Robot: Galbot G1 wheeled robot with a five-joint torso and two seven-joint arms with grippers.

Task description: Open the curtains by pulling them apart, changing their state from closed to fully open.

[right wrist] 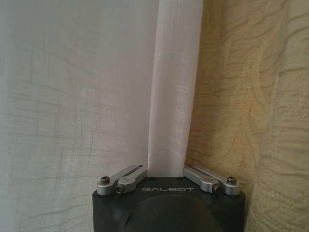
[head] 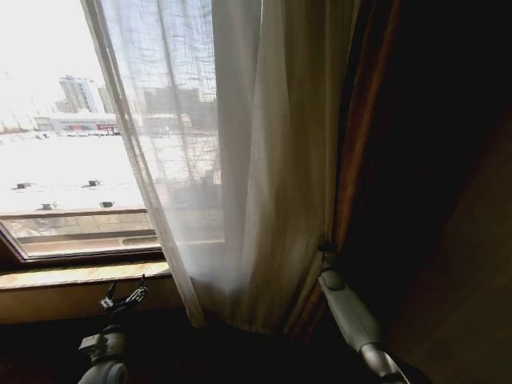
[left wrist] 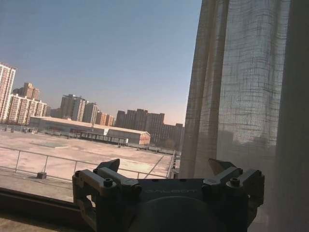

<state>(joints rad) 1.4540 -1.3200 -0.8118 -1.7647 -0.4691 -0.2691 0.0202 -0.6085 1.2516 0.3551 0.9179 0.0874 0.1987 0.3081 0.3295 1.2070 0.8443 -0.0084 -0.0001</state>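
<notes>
In the head view, one sheer curtain hangs bunched toward the right of the window, its left edge slanting down to the sill, with bare glass and rooftops showing to its left. One dark drape hangs just beside it on the right. The right arm reaches up to the seam between curtain and drape, and its right end effector sits at the fabric there. The left end effector hangs low in front of the sill, well apart from the cloth. Two arms, one sheer panel and one drape are countable here.

In the left wrist view, the left end effector is released, fingers spread, holding nothing, with the curtain off to one side and open sky and buildings ahead.

In the right wrist view, the right end effector has a single fold of the curtain running down between its two fingers, which angle in against it, so it appears to be grasping that pleat. The patterned drape lies just beside.

The step in hand looks like drawing this panel aside toward the drape. The next move would call for keeping the pinch firm while sweeping farther right, since thin cloth may slip free.
</notes>
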